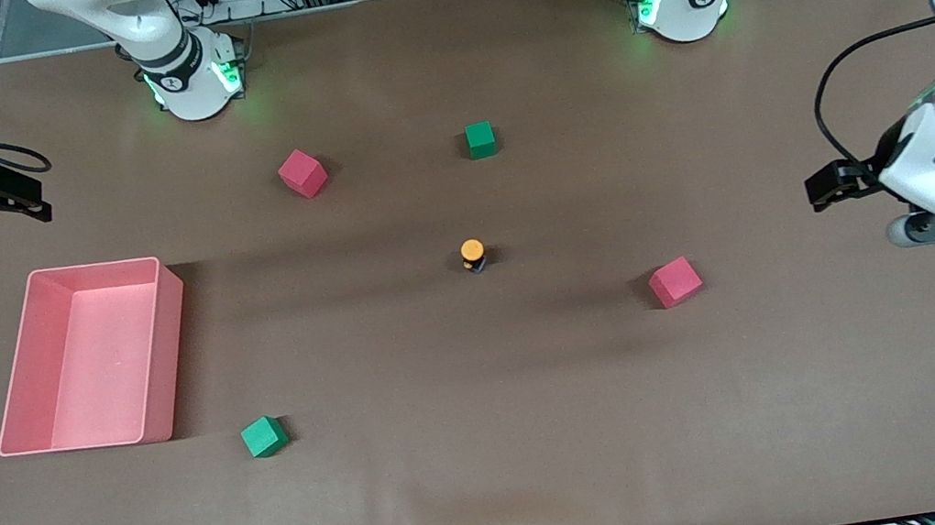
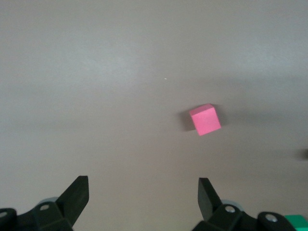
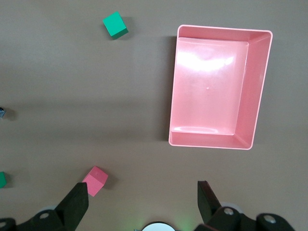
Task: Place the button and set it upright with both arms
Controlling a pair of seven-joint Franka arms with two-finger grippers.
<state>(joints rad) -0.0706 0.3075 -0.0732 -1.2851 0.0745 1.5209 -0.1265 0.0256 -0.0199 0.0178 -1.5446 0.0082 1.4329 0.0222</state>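
The button stands on the brown table near its middle, orange cap up and black body below it. My left gripper hangs open and empty in the air over the left arm's end of the table, well apart from the button. In the left wrist view its fingers are spread wide over bare table. My right gripper is open and empty over the right arm's end, above the table beside the pink bin. The button shows only as a dark speck at the edge of the right wrist view.
A pink bin sits toward the right arm's end; it also shows in the right wrist view. Two red cubes and two green cubes lie scattered around the button.
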